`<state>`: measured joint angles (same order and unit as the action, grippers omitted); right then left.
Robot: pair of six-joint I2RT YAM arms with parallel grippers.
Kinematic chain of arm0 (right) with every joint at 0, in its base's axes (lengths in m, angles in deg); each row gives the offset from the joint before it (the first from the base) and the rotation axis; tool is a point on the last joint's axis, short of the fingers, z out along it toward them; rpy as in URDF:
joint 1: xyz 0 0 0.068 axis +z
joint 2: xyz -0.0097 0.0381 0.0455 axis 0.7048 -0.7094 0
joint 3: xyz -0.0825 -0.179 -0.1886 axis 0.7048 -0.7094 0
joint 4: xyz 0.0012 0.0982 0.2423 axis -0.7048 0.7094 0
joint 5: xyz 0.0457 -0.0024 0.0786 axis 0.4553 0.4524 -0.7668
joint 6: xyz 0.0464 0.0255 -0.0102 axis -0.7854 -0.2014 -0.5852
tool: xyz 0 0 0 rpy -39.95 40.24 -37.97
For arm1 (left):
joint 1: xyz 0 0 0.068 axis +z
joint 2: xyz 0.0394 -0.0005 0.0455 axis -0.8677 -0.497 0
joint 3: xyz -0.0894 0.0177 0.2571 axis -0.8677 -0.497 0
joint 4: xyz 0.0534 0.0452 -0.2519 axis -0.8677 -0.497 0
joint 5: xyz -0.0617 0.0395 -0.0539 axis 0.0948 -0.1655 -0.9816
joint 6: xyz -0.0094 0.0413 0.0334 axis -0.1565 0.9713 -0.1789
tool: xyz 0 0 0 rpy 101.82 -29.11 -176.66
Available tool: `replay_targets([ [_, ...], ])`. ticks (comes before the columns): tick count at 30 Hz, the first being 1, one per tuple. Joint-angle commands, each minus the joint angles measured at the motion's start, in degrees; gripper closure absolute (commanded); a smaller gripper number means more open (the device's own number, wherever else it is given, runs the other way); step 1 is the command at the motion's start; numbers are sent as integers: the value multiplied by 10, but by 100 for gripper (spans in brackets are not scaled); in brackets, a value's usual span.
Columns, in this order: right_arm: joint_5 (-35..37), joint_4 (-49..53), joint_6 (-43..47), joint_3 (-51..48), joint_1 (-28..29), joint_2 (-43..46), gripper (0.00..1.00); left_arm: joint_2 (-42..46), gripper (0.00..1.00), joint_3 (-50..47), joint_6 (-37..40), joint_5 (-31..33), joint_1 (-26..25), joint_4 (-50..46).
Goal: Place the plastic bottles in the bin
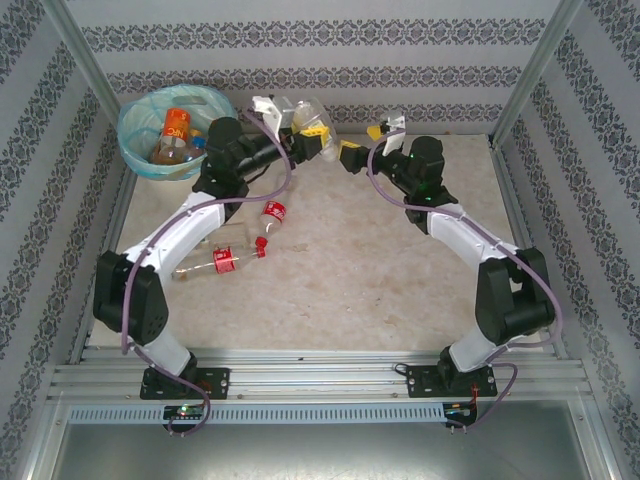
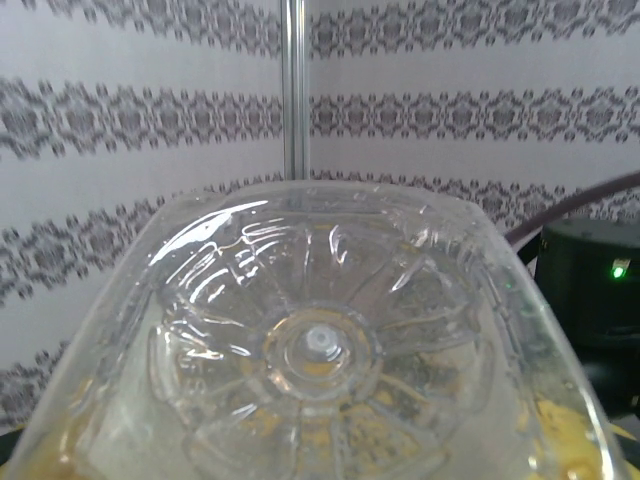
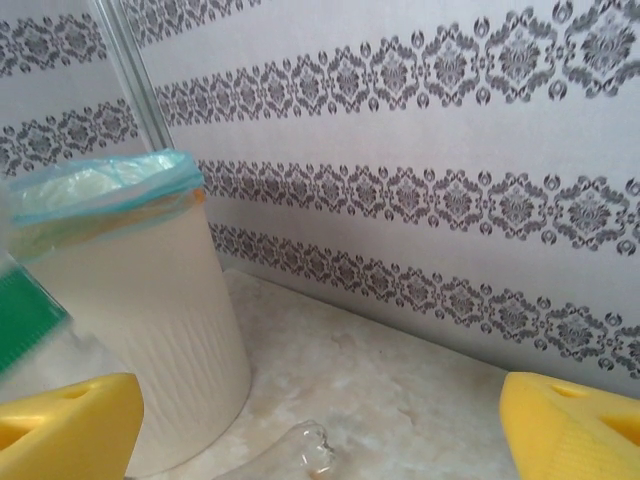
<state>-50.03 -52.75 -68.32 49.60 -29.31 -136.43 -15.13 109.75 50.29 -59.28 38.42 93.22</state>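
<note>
The cream-white bin (image 1: 140, 150) with its blue-green bag stands in the far left corner, an orange-labelled bottle (image 1: 177, 128) inside it. My left gripper (image 1: 312, 135) is raised to the bin's right and is shut on a clear bottle (image 1: 285, 112). In the left wrist view that bottle's ribbed base (image 2: 320, 345) sits right before the camera, the yellow fingers dim behind it. My right gripper (image 1: 364, 144) hangs open close by, nothing between its yellow fingers (image 3: 65, 425). Two red-labelled bottles (image 1: 272, 222) (image 1: 215, 263) lie on the table by the left arm.
In the right wrist view the bin (image 3: 140, 330) stands to the left, and a clear bottle end (image 3: 305, 455) lies on the table near its foot. A blurred green patch (image 3: 25, 310) is at the left edge. Patterned walls and metal posts (image 1: 530, 75) enclose the table.
</note>
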Motion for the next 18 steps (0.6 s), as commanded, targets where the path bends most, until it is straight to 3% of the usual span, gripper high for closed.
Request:
replay_targets([
  [1, 13, -5, -9, -15, -2, 31, 8, 54, 100, 1, -5, 28, -2, 41],
  [18, 68, 77, -53, -37, 14, 130, 11, 164, 100, 59, 12, 170, 1, -36],
])
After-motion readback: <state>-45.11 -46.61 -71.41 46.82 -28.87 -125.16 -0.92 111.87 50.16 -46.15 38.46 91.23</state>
